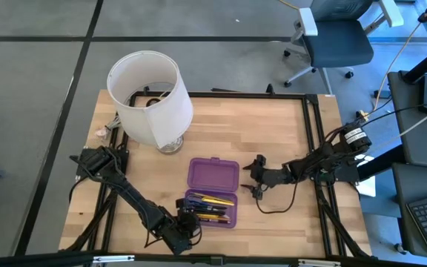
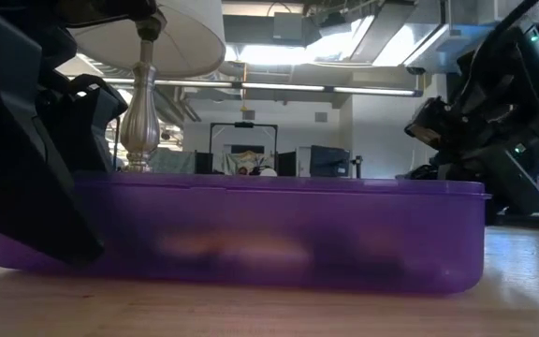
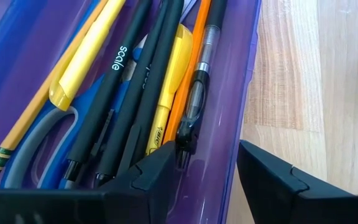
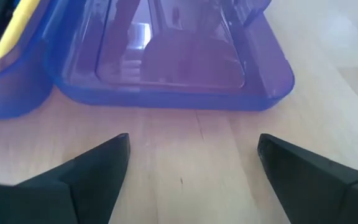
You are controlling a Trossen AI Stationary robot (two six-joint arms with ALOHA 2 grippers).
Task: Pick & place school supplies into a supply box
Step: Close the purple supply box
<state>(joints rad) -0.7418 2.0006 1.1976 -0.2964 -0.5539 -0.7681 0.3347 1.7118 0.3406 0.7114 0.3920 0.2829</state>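
The purple supply box lies open on the wooden table, its tray (image 1: 212, 209) nearer me and its lid (image 1: 213, 174) flat behind it. In the tray lie the school supplies: black pens (image 3: 114, 93), a yellow highlighter (image 3: 166, 93), a clear pen (image 3: 197, 93), blue-handled scissors (image 3: 42, 143) and a pencil (image 3: 17, 134). My left gripper (image 3: 207, 165) is open at the tray's near left corner. One finger (image 3: 157, 171) is inside the tray and the other (image 3: 266, 174) outside over the table. My right gripper (image 4: 194, 162) stands open just right of the lid (image 4: 166, 56), low over the bare wood. My left gripper slants down from the near left, with the tray's near wall (image 3: 225, 149) between its fingers. The gap is much wider than the wall. I cannot tell whether the inner finger touches the pens or the wall.
A lamp with a big white shade (image 1: 150, 96) and a metal foot (image 1: 170, 144) stands at the far left. A black cable (image 1: 276, 209) loops on the table by my right arm. Black frame rails (image 1: 313, 133) border the table. Bare wood lies right of the box.
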